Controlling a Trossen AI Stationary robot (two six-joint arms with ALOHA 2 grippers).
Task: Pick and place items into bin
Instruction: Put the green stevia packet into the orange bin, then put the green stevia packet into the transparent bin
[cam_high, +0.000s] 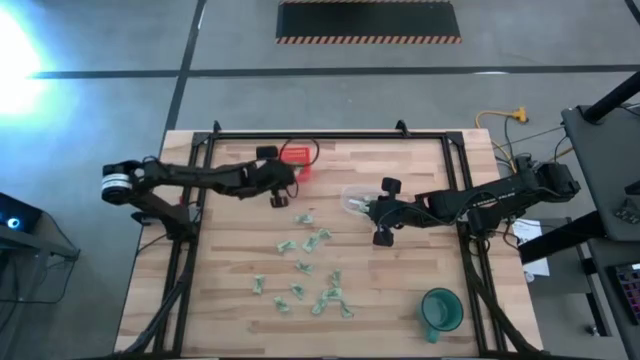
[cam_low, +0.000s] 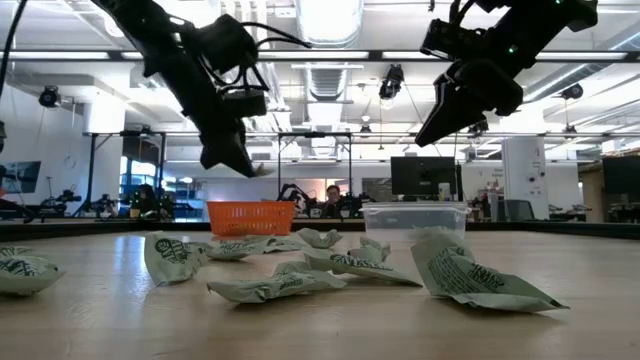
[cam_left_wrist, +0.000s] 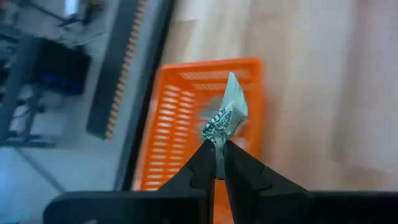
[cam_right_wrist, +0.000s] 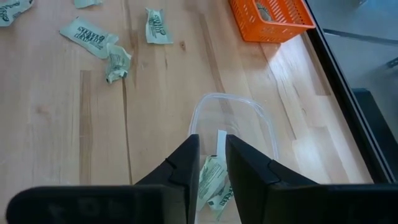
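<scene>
Green wrapped items lie scattered across the lower centre of the bench in the high view, loose, some touching each other. Left gripper hangs over the orange basket at upper centre, jaws pressed together, pinching one item by its end. Right gripper sits over the clear container at centre right, jaws narrowly apart with nothing between them.

A green cup stands on the wooden table — near one corner, well apart from everything else.
</scene>
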